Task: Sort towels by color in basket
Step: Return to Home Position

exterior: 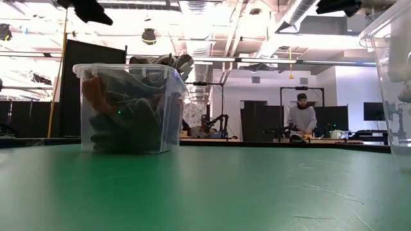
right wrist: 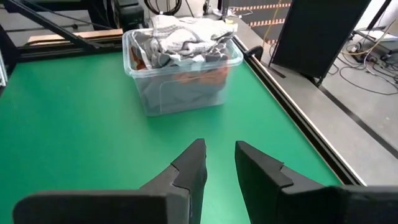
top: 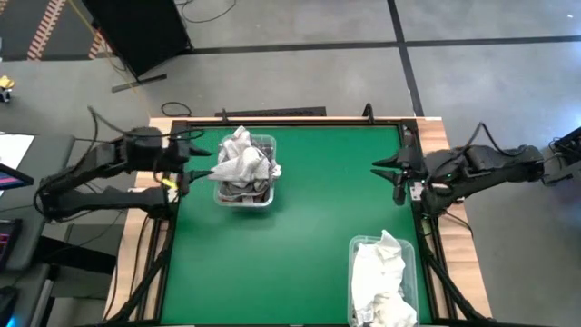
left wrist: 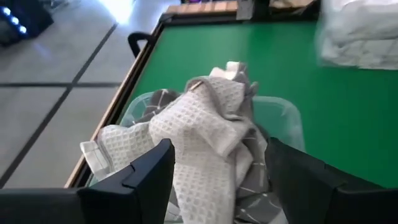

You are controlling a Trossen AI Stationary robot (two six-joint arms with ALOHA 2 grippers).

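Observation:
A clear basket (top: 265, 196) stands at the table's far left, heaped with grey towels. A pale grey waffle towel (left wrist: 205, 118) lies on top, over a grey plaid one (left wrist: 255, 186). Rust-orange cloth (right wrist: 200, 75) and dark grey cloth (exterior: 122, 122) show through its wall. A second clear basket (top: 412, 263) at the near right holds white towels (top: 379, 277). My left gripper (left wrist: 221, 149) is open, raised just left of the grey heap and touching nothing. My right gripper (right wrist: 221, 152) hovers open, with a narrow gap, over the right edge.
Bare green table (top: 309, 218) lies between the two baskets. A raised dark rim (top: 300, 124) runs round the table. Beyond the far edge a person (exterior: 302, 119) stands at a bench in the room.

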